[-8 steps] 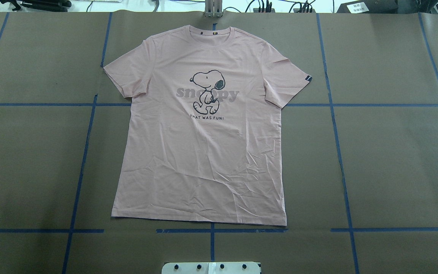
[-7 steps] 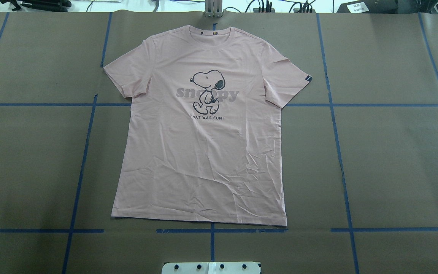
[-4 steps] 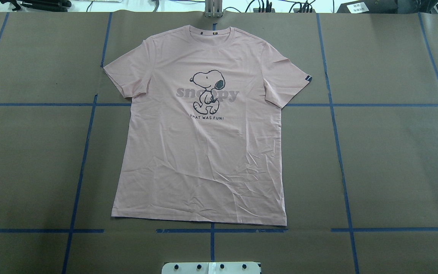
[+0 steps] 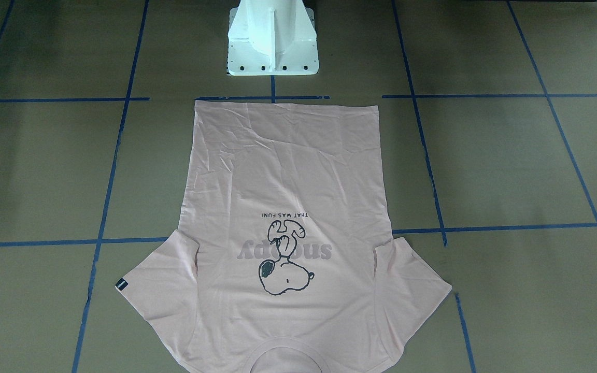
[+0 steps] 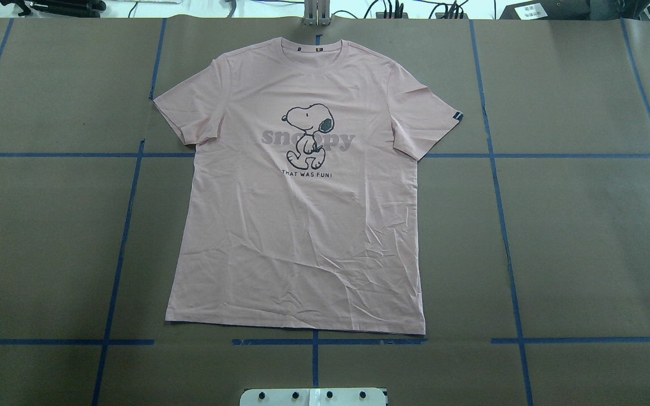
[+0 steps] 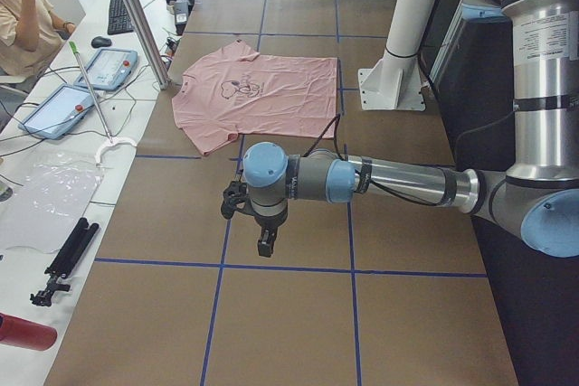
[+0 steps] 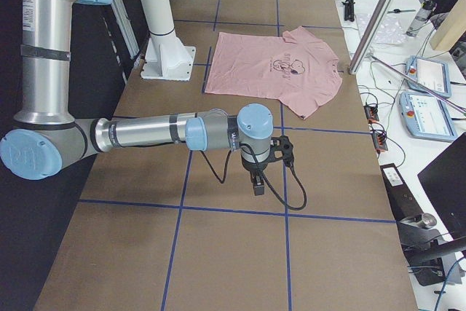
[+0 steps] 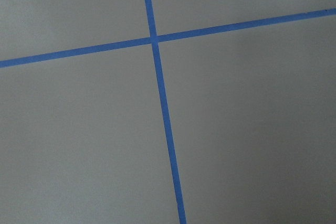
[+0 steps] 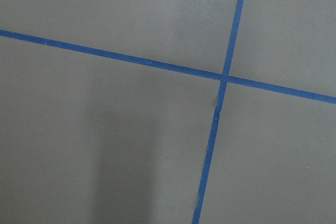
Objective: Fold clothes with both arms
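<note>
The pale pink T-shirt (image 5: 302, 237) lies flat and face up on the brown table, collar at the far edge, hem near the robot's base. It also shows in the front-facing view (image 4: 288, 171), the left view (image 6: 271, 92) and the right view (image 7: 273, 71). Its black sleeve tag (image 5: 458, 117) is on the view's right sleeve. My left gripper (image 6: 264, 243) hangs over bare table well away from the shirt; I cannot tell if it is open or shut. My right gripper (image 7: 256, 183) hangs likewise at the other end; I cannot tell its state. Both wrist views show only table and tape.
Blue tape lines (image 5: 313, 341) grid the brown table. The white pedestal base (image 4: 272, 41) stands just beyond the shirt's hem. A side bench with teach pendants (image 6: 54, 108), a keyboard and tools runs along the table's far side; a person (image 6: 23, 15) sits there.
</note>
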